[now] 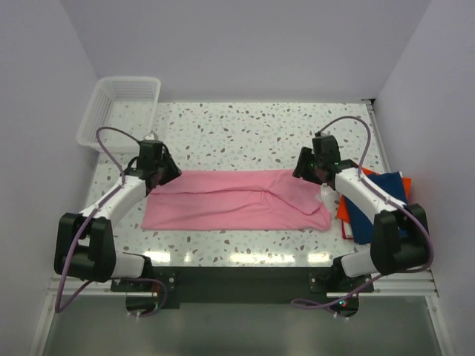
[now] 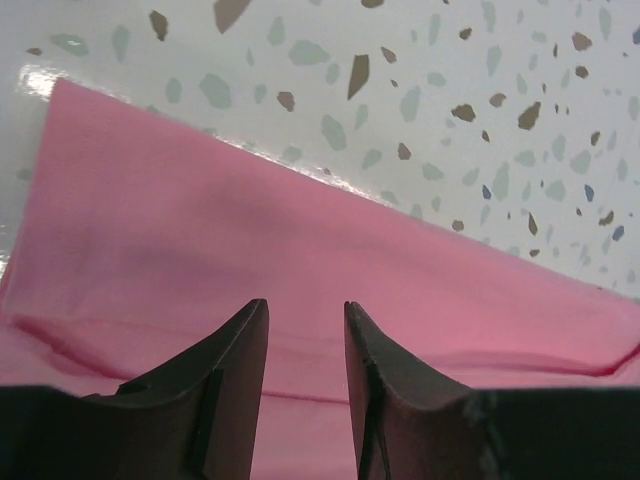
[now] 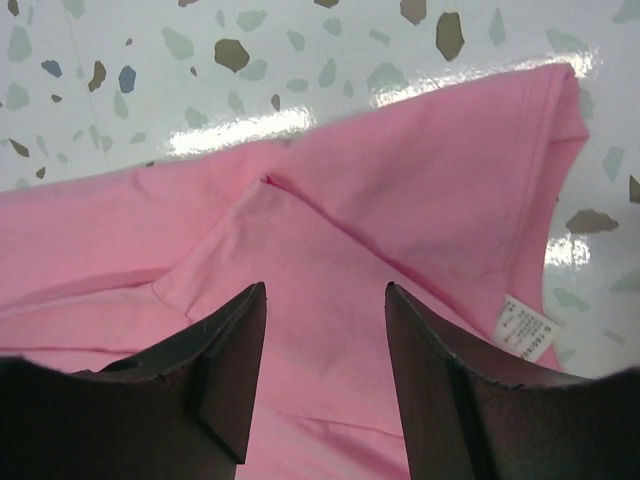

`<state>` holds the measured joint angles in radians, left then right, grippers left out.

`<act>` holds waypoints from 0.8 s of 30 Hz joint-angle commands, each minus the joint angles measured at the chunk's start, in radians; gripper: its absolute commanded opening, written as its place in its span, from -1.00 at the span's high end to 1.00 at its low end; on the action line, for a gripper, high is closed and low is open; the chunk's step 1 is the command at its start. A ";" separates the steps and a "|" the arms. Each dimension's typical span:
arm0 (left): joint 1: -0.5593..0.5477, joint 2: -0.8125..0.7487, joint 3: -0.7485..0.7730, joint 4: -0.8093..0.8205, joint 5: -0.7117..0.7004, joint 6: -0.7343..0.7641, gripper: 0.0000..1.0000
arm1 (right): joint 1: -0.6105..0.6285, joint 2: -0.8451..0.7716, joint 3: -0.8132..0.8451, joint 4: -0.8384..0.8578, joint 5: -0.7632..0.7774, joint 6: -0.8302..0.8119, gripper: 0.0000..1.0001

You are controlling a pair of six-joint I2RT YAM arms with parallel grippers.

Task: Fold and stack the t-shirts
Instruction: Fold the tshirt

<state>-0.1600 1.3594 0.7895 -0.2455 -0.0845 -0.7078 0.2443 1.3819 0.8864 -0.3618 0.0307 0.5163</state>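
Note:
The light pink t-shirt [image 1: 237,202] lies on the table folded into a long band, running left to right. My left gripper [image 1: 165,172] is open over its far left end; in the left wrist view [image 2: 305,310] the jaws stand apart above pink cloth [image 2: 300,240]. My right gripper [image 1: 306,169] is open over the far right end; in the right wrist view [image 3: 325,295] the jaws hang over a folded sleeve [image 3: 420,200] with a white label [image 3: 522,325]. A folded navy blue t-shirt [image 1: 375,211] lies on an orange-red one [image 1: 404,185] at the right, partly behind the right arm.
A white plastic mesh basket [image 1: 119,107] stands at the far left corner. The speckled table [image 1: 245,126] runs between white walls. A rail [image 1: 382,137] runs along the right edge.

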 commanded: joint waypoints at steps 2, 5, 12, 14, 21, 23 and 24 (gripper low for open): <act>-0.004 -0.026 0.063 0.011 0.205 0.143 0.18 | 0.024 0.094 0.110 0.067 0.008 -0.056 -0.08; -0.004 -0.049 0.066 -0.021 0.296 0.205 0.17 | 0.064 0.160 0.170 0.064 0.053 -0.067 -0.08; -0.004 -0.127 0.045 -0.074 0.344 0.321 0.16 | 0.135 0.290 0.249 0.060 0.164 -0.082 -0.08; -0.006 -0.149 0.024 -0.058 0.338 0.330 0.16 | 0.150 0.327 0.261 0.054 0.182 -0.075 -0.04; -0.004 -0.144 -0.007 -0.038 0.371 0.332 0.17 | 0.177 0.396 0.270 0.064 0.239 -0.047 0.20; -0.004 -0.152 -0.010 -0.041 0.370 0.335 0.17 | 0.185 0.388 0.263 0.064 0.242 -0.035 0.39; -0.004 -0.154 -0.012 -0.040 0.368 0.335 0.17 | 0.187 0.382 0.258 0.064 0.245 -0.032 0.47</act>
<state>-0.1604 1.2236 0.7868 -0.3065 0.2588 -0.4026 0.4194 1.7866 1.1213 -0.3241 0.2222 0.4622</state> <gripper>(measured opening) 0.414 0.293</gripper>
